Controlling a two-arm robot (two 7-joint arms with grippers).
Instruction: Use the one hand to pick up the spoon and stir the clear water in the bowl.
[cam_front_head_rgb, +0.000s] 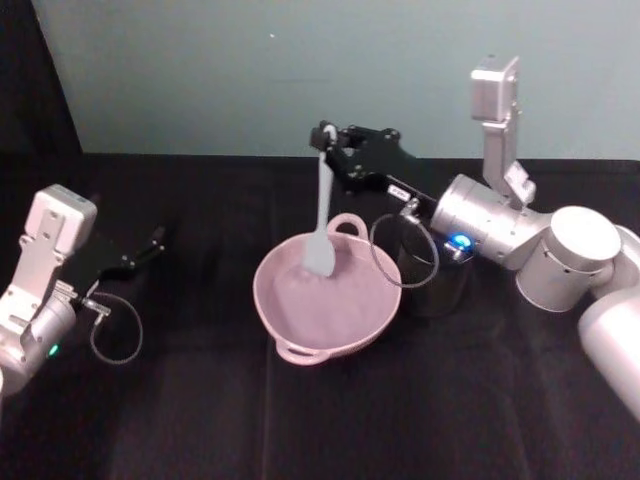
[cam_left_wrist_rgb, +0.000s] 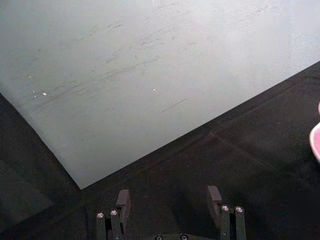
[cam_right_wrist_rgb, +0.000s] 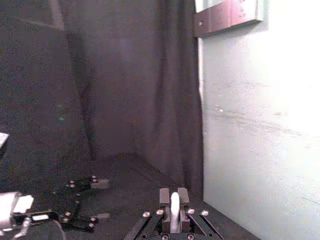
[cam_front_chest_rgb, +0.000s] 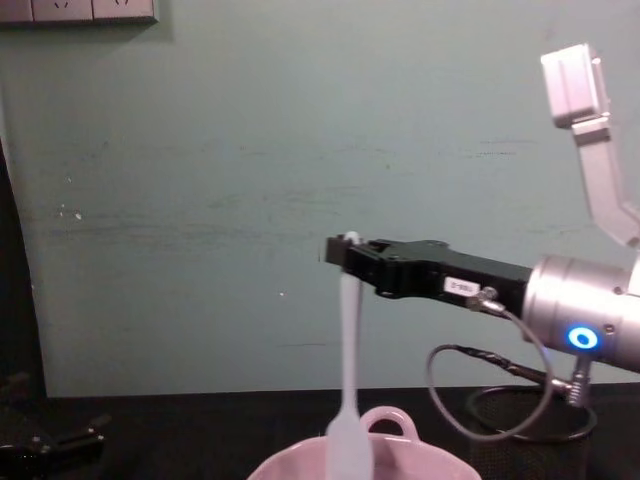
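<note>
Surroundings: black mesh cup (cam_front_head_rgb: 437, 287) just beside the bowl (cam_front_head_rgb: 350, 322), on its right.
Right gripper (cam_front_head_rgb: 326, 137): pinching the spoon (cam_front_head_rgb: 321, 215) by its handle top — head hangs inside the bowl.
Left gripper (cam_left_wrist_rgb: 167, 199): spread, empty — parked at the worktop (cam_front_head_rgb: 200, 410) left.

— Where is the slim white plastic spoon (cam_front_head_rgb: 322, 210)?
— At the centre of the head view. It hangs nearly upright, its handle tip pinched by the black two-fingered right gripper (cam_front_head_rgb: 326, 136), and its flat head dips inside the wide pale pink glossy ceramic bowl (cam_front_head_rgb: 268, 298).
— And the clear water (cam_front_head_rgb: 335, 305)?
— Lower centre, barely discernible against the pink glaze.
</note>
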